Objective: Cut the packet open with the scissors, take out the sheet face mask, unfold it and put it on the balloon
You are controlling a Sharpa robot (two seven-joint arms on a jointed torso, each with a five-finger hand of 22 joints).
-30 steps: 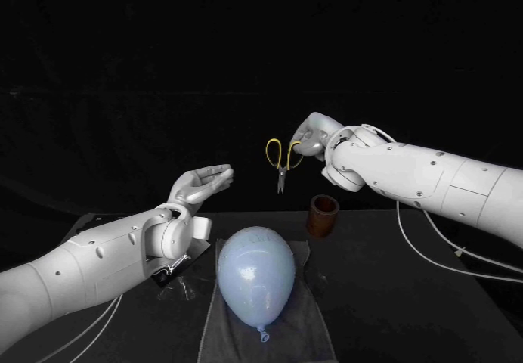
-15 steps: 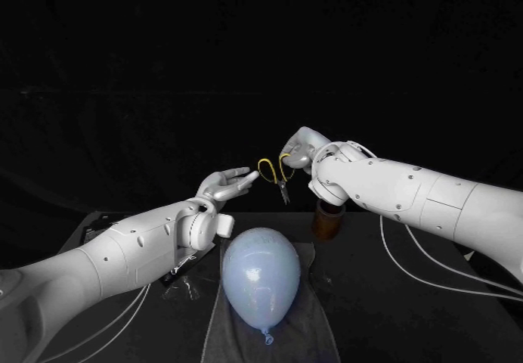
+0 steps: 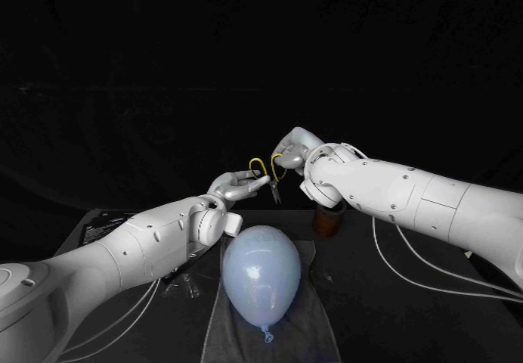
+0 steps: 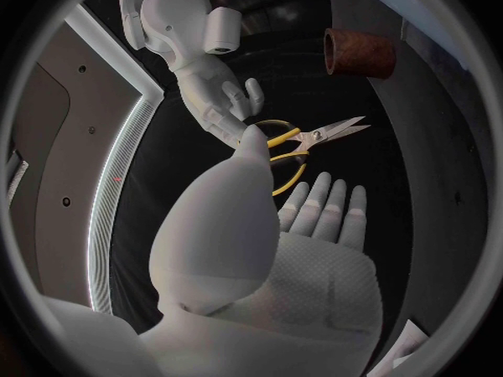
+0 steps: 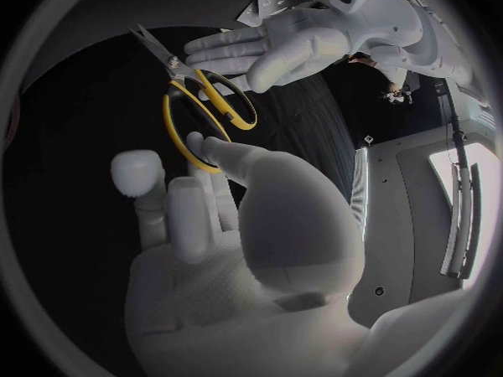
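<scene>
The right hand (image 3: 292,144) holds the scissors (image 3: 275,187) by a loop, blades hanging down, just beside the left hand's (image 3: 234,185) spread, empty fingers.

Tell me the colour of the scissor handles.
Yellow; the scissors show best in the right wrist view.

Yellow-handled scissors (image 4: 309,138) up in the air, blades pointing down. Below them, on the table, lies the pale blue balloon (image 3: 261,272) — lengthwise, knot nearest.
</scene>
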